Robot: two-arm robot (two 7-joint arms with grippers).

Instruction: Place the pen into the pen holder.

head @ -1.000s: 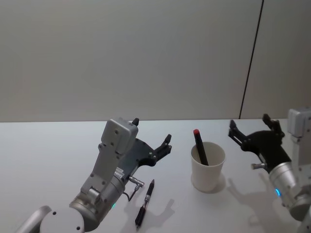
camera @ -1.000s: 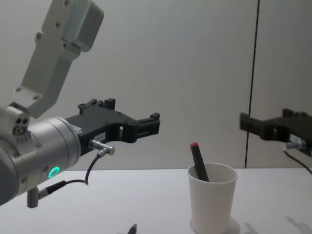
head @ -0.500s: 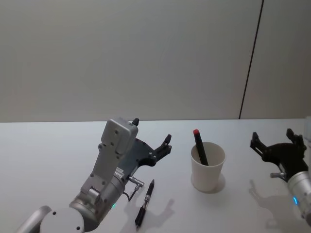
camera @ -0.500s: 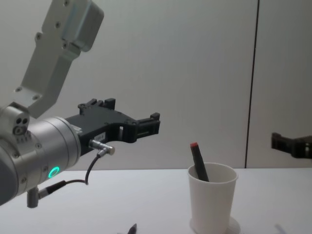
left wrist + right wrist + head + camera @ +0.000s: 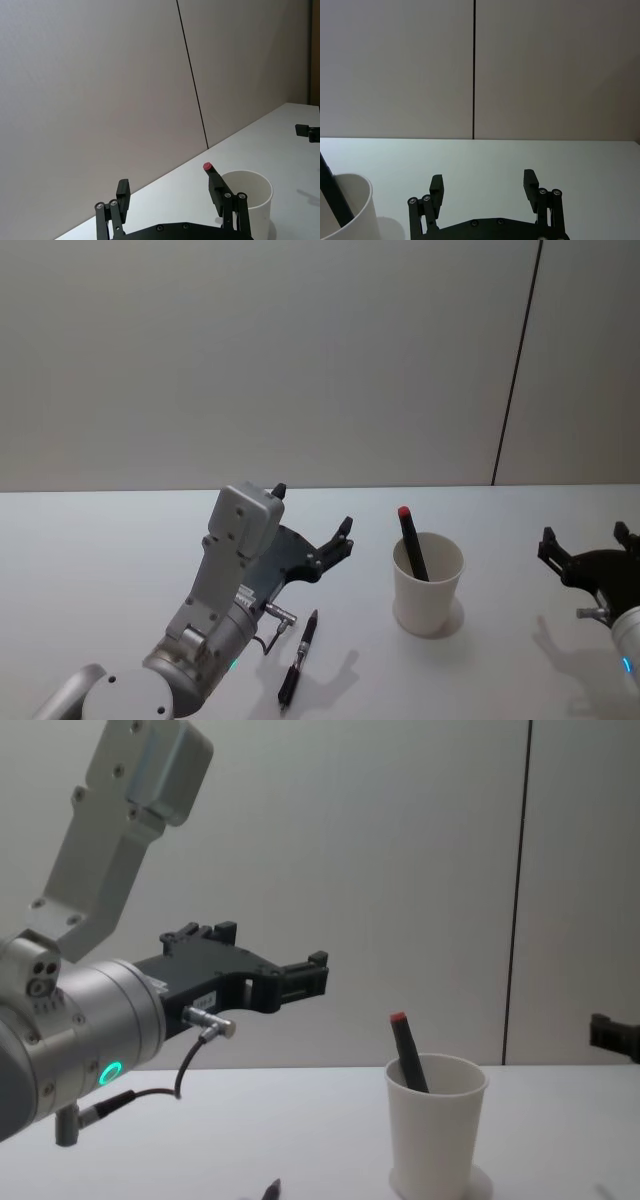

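Grey wall behind a white table (image 5: 100, 560). Left gripper (image 5: 312, 510) spread wide and empty, hovering near black pen (image 5: 299, 660) lying flat, seemingly ready to pick. Farther right, pen holder (image 5: 428, 590) propping red-capped pen (image 5: 410, 540) at a lean. Right gripper (image 5: 585, 535), also open, well apart.

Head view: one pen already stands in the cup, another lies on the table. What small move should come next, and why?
Probably bring the left gripper down over the black pen lying on the table: it is open, empty and closest to it. The right gripper, also open, sits on the far side of the pen holder.
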